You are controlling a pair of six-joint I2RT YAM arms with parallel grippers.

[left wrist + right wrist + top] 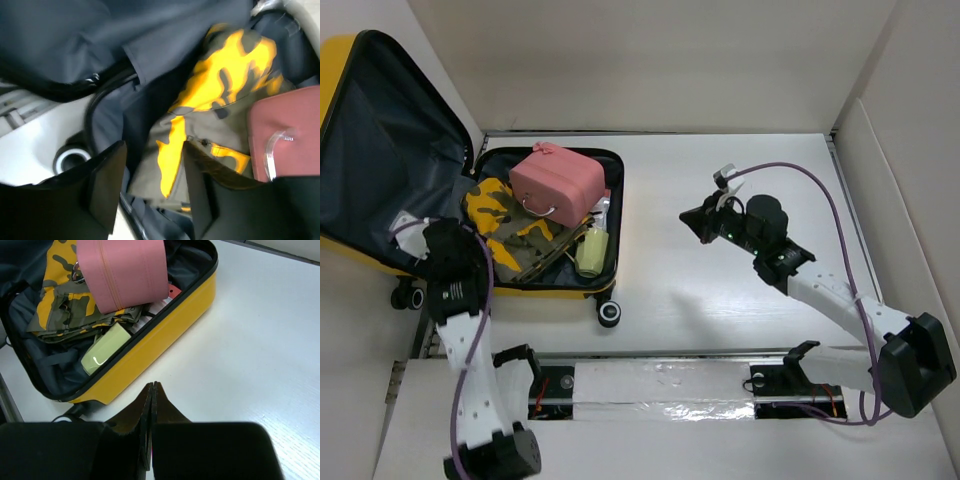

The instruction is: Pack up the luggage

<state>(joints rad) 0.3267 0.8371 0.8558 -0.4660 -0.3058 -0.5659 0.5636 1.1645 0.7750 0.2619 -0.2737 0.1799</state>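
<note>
The left claw [152,147] is open, its two fingers partly spread with nothing gripped between them. It hangs at the edge of the luggage [165,325], which lies open on the tabletop [720,300] with its yellow shell down and its contents showing. Directly ahead of this claw, framed by the gap in its fingers, is a yellow and olive camouflage garment [220,95] lying on the dark grey lining [150,105]. Ahead and to the claw's right sits a pink case [290,140] with a clear ring on its face. To the claw's left, outside the shell, is a black wheel [70,161] with a pale hub. The raised lid [380,150] leans up on that same side.

The right claw [151,390] is closed, finger pressed flat against finger, and holds nothing. It hovers above bare tabletop, well apart from the luggage, which lies ahead of it and to its left. The yellow side wall is the part nearest this claw. Just inside that wall lies a pale green bottle [102,350] on its side. Beyond the bottle are the garment and the pink case, which rests tilted on the clothing
</note>
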